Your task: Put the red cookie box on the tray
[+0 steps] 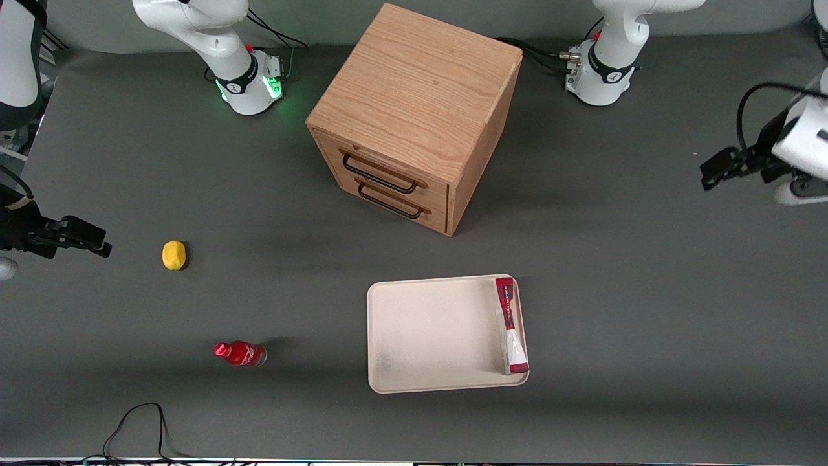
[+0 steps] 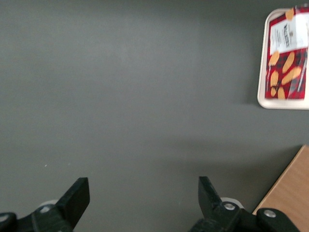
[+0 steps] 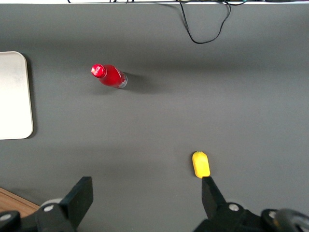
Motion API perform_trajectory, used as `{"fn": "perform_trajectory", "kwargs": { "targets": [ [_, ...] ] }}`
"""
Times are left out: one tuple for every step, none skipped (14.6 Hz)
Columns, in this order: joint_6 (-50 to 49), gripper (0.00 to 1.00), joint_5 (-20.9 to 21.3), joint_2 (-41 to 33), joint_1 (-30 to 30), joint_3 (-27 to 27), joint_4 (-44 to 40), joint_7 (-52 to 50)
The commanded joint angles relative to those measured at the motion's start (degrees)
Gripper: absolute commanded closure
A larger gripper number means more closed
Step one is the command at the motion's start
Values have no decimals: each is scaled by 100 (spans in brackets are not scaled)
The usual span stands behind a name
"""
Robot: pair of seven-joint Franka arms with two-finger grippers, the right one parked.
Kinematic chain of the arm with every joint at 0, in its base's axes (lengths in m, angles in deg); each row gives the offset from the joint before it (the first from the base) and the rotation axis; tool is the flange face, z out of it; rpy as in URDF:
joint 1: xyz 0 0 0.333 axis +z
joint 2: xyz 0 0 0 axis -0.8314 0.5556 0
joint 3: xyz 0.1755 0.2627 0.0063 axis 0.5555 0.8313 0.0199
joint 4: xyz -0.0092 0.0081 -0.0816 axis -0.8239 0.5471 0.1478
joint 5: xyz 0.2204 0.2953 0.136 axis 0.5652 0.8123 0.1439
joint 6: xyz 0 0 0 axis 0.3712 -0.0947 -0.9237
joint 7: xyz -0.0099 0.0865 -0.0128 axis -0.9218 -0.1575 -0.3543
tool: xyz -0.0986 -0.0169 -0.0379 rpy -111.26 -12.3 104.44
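A: Nearest the front camera, what's down?

B: A loose black cable [image 1: 139, 424] on the grey table [image 1: 647, 310]; farther in, a small red bottle [image 1: 240, 353] lying on its side toward the parked arm's end; about level with it, the tray [image 1: 433, 336], cream, low rim, rounded corners.

A: And the red cookie box [image 1: 510, 325]?

B: On the tray, resting inside the rim along the edge that faces the working arm's end; long axis runs nearer-to-farther from the camera; red at both ends, pale panel on the nearer half; it looks tipped up on a narrow side against the rim, though I can't be sure; rest of the tray bare.

A: Farther again?

B: A yellow lemon-like object [image 1: 173, 255] toward the parked arm's end, well apart from the bottle; then the wooden drawer cabinet [image 1: 414, 116], turned at an angle, two dark handles on its front, farther from the camera than the tray and not touching it.

A: The gripper [image 1: 731, 167]?

B: Out at the working arm's end, above bare table, well apart from the tray and box; wrist view shows both fingers [image 2: 77, 195] spread wide with only grey surface between them; holding nothing; tray corner and box visible there too.
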Motion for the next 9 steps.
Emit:
{"fn": "perform_trajectory", "kwargs": {
  "targets": [
    [-7,0,-49,-339,140,-72,378,434],
    [63,0,-66,-339,210,-72,422,531],
    [125,0,-188,-330,228,-72,475,602],
    [230,0,-285,-330,289,-72,553,655],
    [379,0,-312,-339,307,-72,650,699],
    [459,0,-312,-339,307,-72,686,734],
    [494,0,-312,-322,307,-72,695,734],
    [503,0,-312,-313,307,-72,695,734],
    [512,0,-295,-295,298,-72,695,734]
  ]
}}
